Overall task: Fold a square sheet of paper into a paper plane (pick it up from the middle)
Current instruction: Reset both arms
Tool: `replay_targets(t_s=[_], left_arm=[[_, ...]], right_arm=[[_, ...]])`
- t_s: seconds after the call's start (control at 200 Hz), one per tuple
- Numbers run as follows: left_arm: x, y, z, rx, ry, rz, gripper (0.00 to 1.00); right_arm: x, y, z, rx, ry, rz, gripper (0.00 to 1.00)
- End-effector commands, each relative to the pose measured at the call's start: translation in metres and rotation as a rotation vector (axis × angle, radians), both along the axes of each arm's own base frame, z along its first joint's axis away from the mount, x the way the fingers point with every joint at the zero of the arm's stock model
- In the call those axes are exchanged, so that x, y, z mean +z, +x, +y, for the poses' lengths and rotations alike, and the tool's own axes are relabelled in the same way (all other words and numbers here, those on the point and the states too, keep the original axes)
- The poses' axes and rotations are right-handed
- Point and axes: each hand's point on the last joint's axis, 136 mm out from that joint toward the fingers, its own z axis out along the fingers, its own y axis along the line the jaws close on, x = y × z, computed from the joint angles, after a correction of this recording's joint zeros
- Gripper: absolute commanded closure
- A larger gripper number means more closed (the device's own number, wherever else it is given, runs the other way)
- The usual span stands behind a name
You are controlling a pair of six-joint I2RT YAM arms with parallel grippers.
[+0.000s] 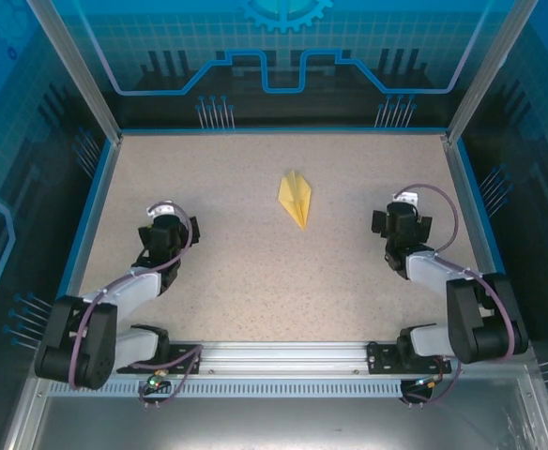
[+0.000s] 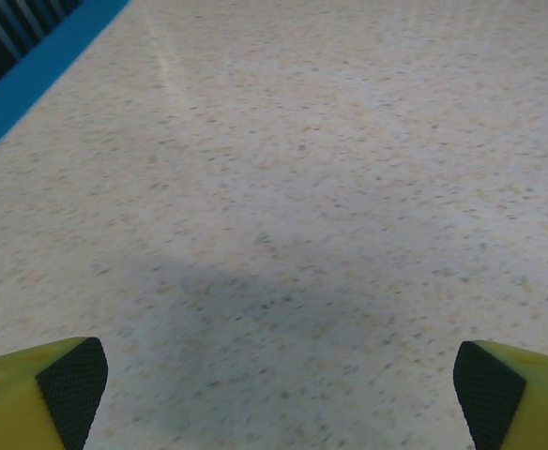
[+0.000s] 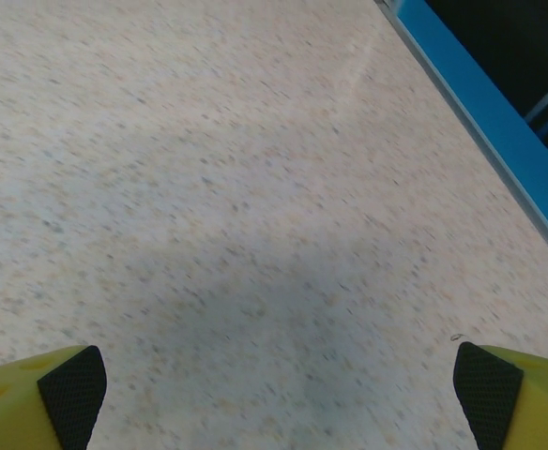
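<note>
Plane, look: small yellow paper plane (image 1: 296,199), layered folds, centre crease.
Plane, place: flat on the speckled table (image 1: 236,281), between my arms, well apart from both.
Plane, heading: long axis far-to-near, slightly slanted; narrow tip toward the near edge.
Left gripper (image 2: 281,384): spread wide, holding nothing.
Right gripper (image 3: 281,384): spread wide, holding nothing.
Views: overhead gives the plane; the wrists give black pads (image 2: 72,389) and the blue edge strip (image 2: 30,66).

Top view overhead; wrist views near tabletop (image 1: 236,244), seemingly.
</note>
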Motion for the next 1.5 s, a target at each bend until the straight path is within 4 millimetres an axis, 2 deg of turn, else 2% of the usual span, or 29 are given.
replay_targets(t_s=[0.0, 0.165, 0.33, 0.55, 0.67, 1.465, 1.495], left_arm=[[0.024, 0.023, -0.02, -0.144, -0.022, -0.151, 0.01], [0.026, 0.032, -0.019, -0.186, -0.04, -0.195, 0.01], [0.016, 0.041, -0.021, -0.226, -0.062, -0.182, 0.01], [-0.003, 0.048, -0.024, -0.243, -0.068, -0.155, 0.01], [-0.006, 0.051, -0.022, -0.234, -0.067, -0.127, 0.01], [-0.006, 0.054, -0.025, -0.255, -0.069, -0.113, 0.01], [-0.006, 0.054, -0.025, -0.255, -0.07, -0.115, 0.01]], right_arm=[[0.021, 0.022, 0.008, 0.091, 0.013, -0.119, 0.01], [0.015, 0.026, 0.021, 0.177, 0.052, -0.169, 0.01], [0.01, 0.034, 0.032, 0.24, 0.056, -0.141, 0.01], [0.005, 0.033, 0.041, 0.297, 0.062, -0.146, 0.01], [-0.001, 0.029, 0.038, 0.281, 0.057, -0.174, 0.01], [0.0, 0.03, 0.038, 0.28, 0.058, -0.174, 0.01], [0.0, 0.029, 0.042, 0.309, 0.06, -0.178, 0.01]])
